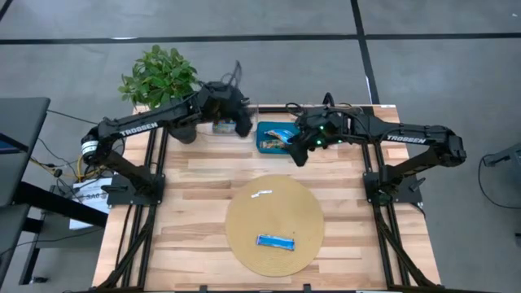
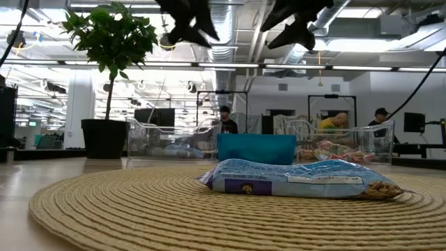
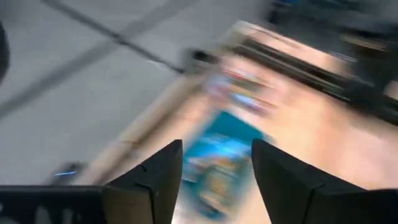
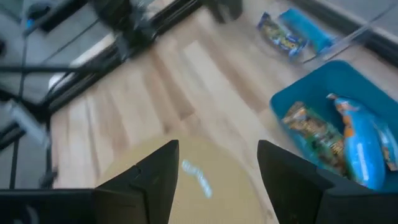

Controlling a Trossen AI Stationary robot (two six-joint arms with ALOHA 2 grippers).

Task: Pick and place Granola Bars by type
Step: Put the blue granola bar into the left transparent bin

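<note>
A blue-and-silver granola bar (image 1: 276,241) (image 2: 300,180) lies flat on the round woven mat (image 1: 244,213). A small pale wrapper (image 1: 262,193) (image 4: 196,173) lies near the mat's far edge. Several bars, bright blue and tan, sit in the teal tray (image 1: 264,129) (image 4: 297,93) (image 2: 256,148). My left gripper (image 1: 242,124) (image 3: 217,144) hangs open and empty beside the tray's left side, above the table. My right gripper (image 1: 298,152) (image 4: 217,149) is open and empty too, raised over the tray's near right corner.
A clear bin (image 1: 220,125) (image 2: 164,143) stands left of the tray and holds bars (image 4: 289,34). Another clear bin (image 2: 341,146) on the right holds reddish bars. A potted plant (image 1: 159,77) stands at the far left corner. People show in the room behind.
</note>
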